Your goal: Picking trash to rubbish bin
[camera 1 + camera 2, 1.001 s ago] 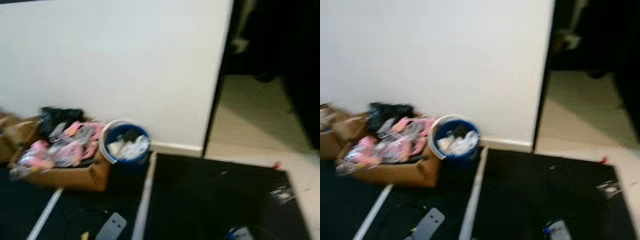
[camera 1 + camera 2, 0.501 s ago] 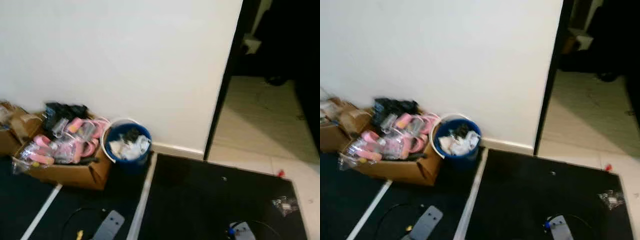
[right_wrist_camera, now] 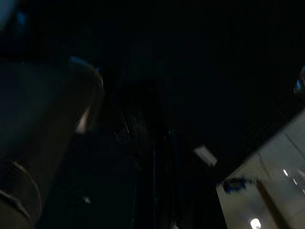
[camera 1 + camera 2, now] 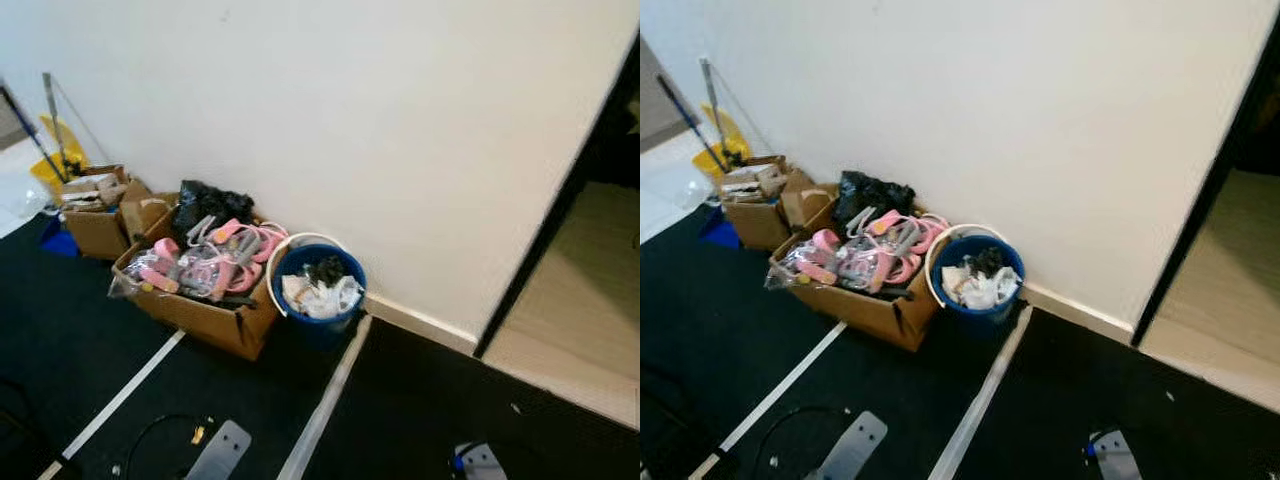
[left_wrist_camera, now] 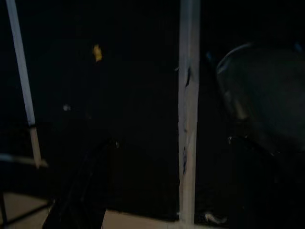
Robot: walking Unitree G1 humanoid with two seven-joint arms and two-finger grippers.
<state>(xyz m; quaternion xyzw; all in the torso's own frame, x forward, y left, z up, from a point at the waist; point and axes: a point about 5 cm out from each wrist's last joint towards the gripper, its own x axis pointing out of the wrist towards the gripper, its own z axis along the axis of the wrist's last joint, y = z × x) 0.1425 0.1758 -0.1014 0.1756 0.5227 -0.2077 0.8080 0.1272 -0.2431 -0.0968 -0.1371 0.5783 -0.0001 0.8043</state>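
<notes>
Round blue plastic rubbish bin (image 4: 320,295) stands against the far wall, touching a brown cardboard box of pink items (image 4: 205,285) on its left. Its crumpled white trash (image 4: 318,296) looks light and soft; pinch a raised fold. You cannot tell either gripper's state.

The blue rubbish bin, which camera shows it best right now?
The right eye view: the blue rubbish bin sits whole and near centre, white trash inside, beside the cardboard box. The left eye view shows the same, about equally clear. The dark wrist views show nothing recognisable as it.
</notes>
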